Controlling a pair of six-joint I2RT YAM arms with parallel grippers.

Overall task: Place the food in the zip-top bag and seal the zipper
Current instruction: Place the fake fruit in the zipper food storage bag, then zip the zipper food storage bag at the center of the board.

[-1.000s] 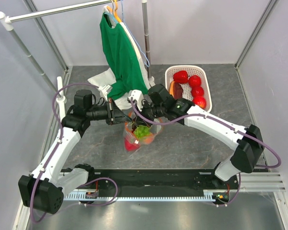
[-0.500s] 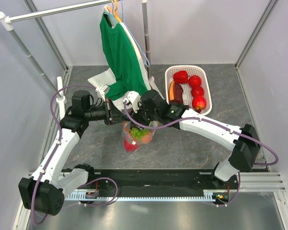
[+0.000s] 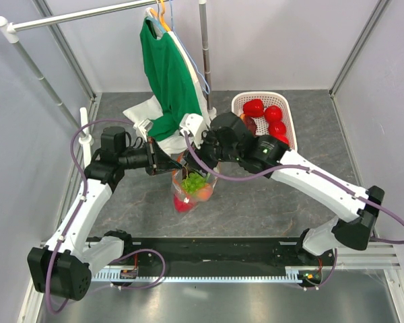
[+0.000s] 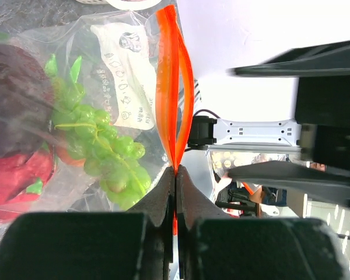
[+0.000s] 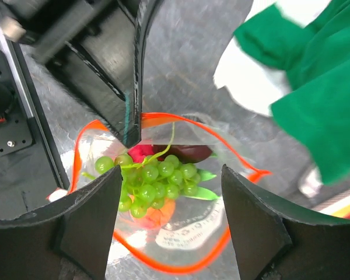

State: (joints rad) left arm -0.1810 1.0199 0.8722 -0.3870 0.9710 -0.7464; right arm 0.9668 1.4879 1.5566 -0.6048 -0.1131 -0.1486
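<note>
Since a second ago the right gripper [image 5: 170,169] has spread its jaws wide, and its elbow has swung out to the right. It hangs over the gaping mouth of the zip-top bag [image 3: 192,192], holding nothing. The left gripper [image 4: 175,170] stays pinched shut on the zipper [image 4: 176,87], keeping the bag in the middle of the table [image 3: 269,195]. Inside lie a green grape bunch [image 5: 154,178], a dragon fruit [image 5: 141,153] and an orange fruit [image 5: 154,216]. The white basket [image 3: 289,121] at the back right holds red fruits [image 3: 273,114].
</note>
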